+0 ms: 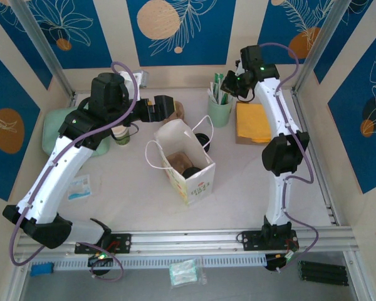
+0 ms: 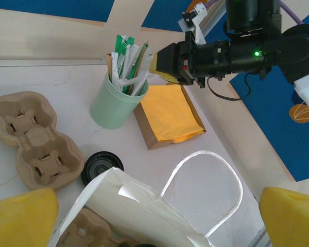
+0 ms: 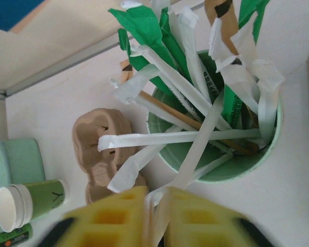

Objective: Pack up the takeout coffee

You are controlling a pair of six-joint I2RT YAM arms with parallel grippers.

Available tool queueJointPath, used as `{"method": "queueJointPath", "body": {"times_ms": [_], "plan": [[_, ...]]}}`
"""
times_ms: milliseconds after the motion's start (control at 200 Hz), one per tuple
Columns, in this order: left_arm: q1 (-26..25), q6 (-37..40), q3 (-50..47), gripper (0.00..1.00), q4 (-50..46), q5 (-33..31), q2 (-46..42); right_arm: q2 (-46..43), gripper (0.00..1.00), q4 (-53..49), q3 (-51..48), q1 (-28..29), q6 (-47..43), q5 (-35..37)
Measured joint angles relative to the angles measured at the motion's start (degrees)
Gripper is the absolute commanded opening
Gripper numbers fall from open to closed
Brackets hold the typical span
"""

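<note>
Over the mint cup (image 3: 216,172) of wrapped straws, at the upper right of the overhead frame, the right gripper (image 3: 155,203) hangs with its yellow fingers drawn close. A white straw (image 3: 201,139) runs into the thin slit between them, but whether it is actually pinched cannot be told. The left gripper (image 2: 157,198) hovers above the white paper bag (image 1: 197,182) at centre frame, fingers spread wide and empty. The takeout coffee (image 1: 191,170) appears to sit inside the bag already, its black lid showing beside a cardboard carrier (image 1: 178,160), though the view is small. A loose black lid (image 1: 202,139) lies just behind the bag, and a lidless green cup (image 1: 120,134) stands to the left. The step in hand looks like fetching a straw for the drink. Next comes a firm pinch on one straw alone, a lift clear of the tangle, and a drop into the bag's mouth.
</note>
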Motion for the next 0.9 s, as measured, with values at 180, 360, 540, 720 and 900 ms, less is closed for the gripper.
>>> {"method": "queueJointPath", "body": {"times_ms": [180, 360, 540, 720, 900], "plan": [[0.00, -0.22, 0.00, 0.99, 0.00, 0.00, 0.00, 0.94, 0.48, -1.51, 2.82, -0.04, -0.74, -0.63], [0.00, -0.22, -0.02, 1.00, 0.00, 0.00, 0.00, -2.34, 0.49, -1.07, 0.00, -0.04, -0.74, -0.57], [0.00, -0.22, 0.00, 1.00, 0.00, 0.00, 0.00, -7.45, 0.47, 0.46, -4.70, -0.04, -0.76, -0.35], [0.00, -0.22, -0.02, 0.99, 0.00, 0.00, 0.00, -7.93, 0.46, 1.95, -6.29, -0.04, -0.74, -0.33], [0.00, -0.22, -0.02, 0.99, 0.00, -0.02, 0.02, -5.86, 0.45, 1.92, -4.98, -0.04, -0.76, -0.13]]}}
